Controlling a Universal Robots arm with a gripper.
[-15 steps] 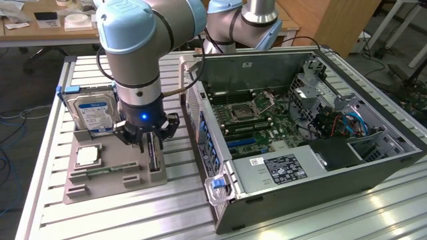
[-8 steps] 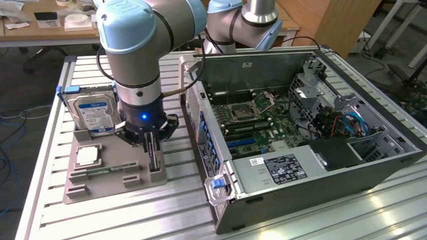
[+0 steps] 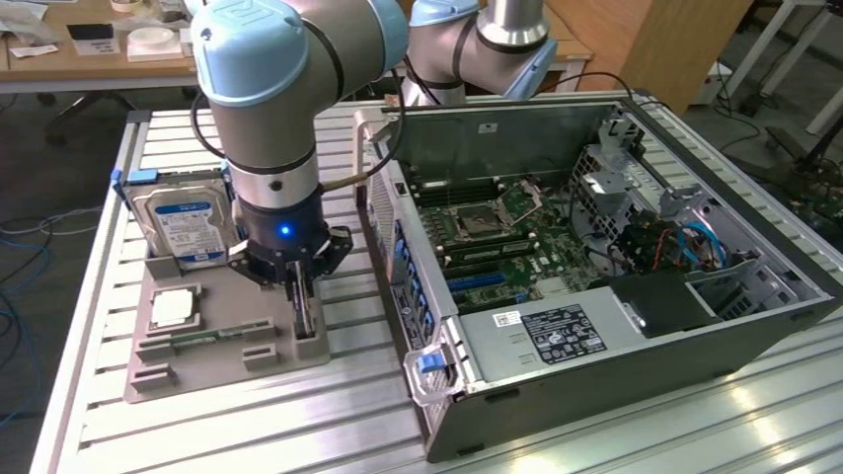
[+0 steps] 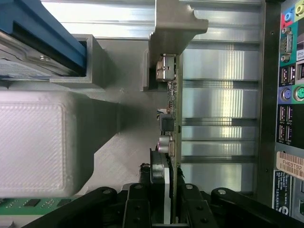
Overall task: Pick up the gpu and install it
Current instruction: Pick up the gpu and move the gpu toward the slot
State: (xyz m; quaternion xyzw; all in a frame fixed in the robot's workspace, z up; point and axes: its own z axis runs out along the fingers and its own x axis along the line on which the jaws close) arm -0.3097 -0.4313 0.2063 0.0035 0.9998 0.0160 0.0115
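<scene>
currently the pincer (image 3: 303,284) (image 4: 171,211) straddles the gpu (image 3: 308,308) (image 4: 174,118), which stands on edge in a slot of the grey holder (image 3: 197,373) on the table (image 3: 264,430), beside the open computer case (image 3: 593,380). it pinches the card. an off-centre grip could cock the card and jam it in the slot. its long axis lies level, parallel to the case's rear panel.

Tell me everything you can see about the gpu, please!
The gpu is a thin card standing on edge in a slot of the grey holder tray, beside the open computer case. Its board edge is green, with small silvery parts on one face. The end effector is down right over it.
</scene>
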